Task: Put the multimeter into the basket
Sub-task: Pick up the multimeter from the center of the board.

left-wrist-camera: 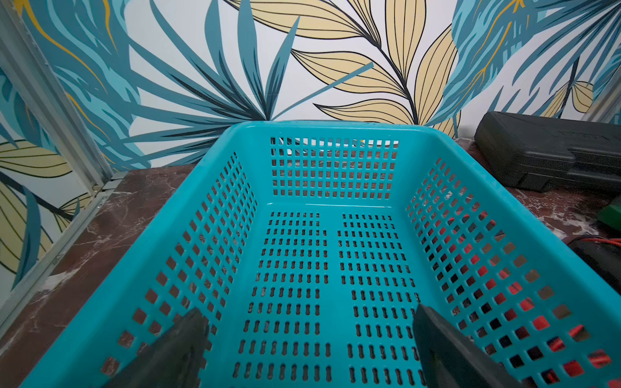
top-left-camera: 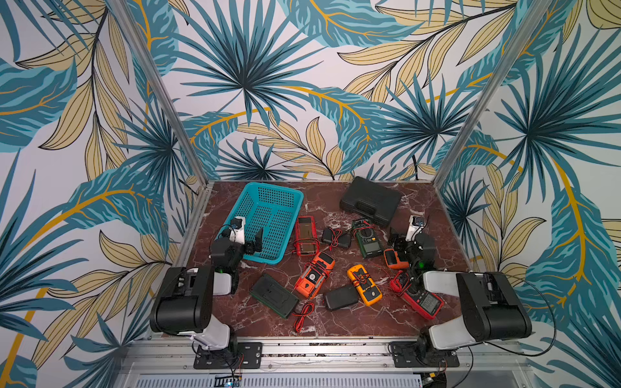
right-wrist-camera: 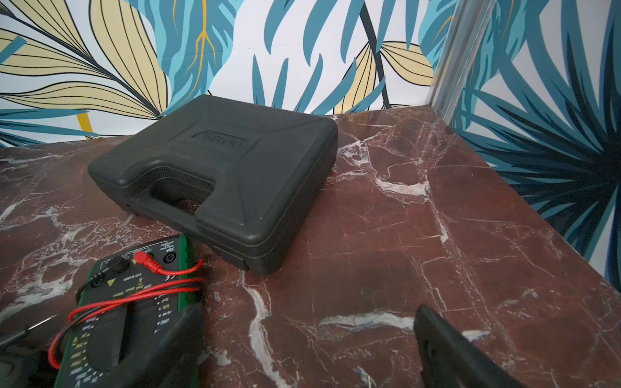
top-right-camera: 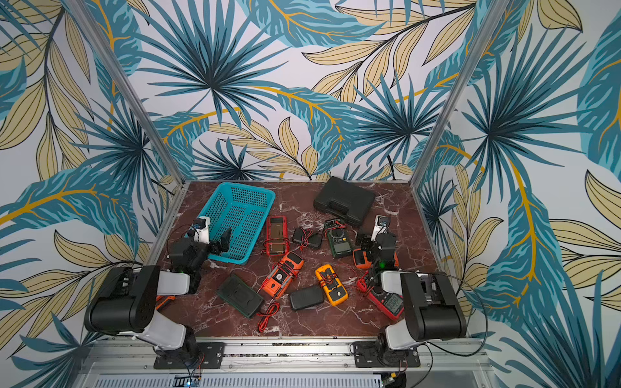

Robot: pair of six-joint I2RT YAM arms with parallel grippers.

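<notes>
The multimeter (right-wrist-camera: 134,312), green, lies on the table (right-wrist-camera: 437,235) beside the black case (right-wrist-camera: 235,161), apart from the basket (left-wrist-camera: 336,129). Judge it stiff, light and smooth; you should grip across its narrow sides, clear of the leads (right-wrist-camera: 117,304). Your left gripper (left-wrist-camera: 312,349), over the basket, and right gripper (right-wrist-camera: 312,346), beside the multimeter, both gape empty.

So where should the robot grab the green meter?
Across its narrow middle, straight down from above. The green meter lies flat, face up, with both long sides looking free, while the black case sits close to its far end. The open right hand is probably nearest.
</notes>
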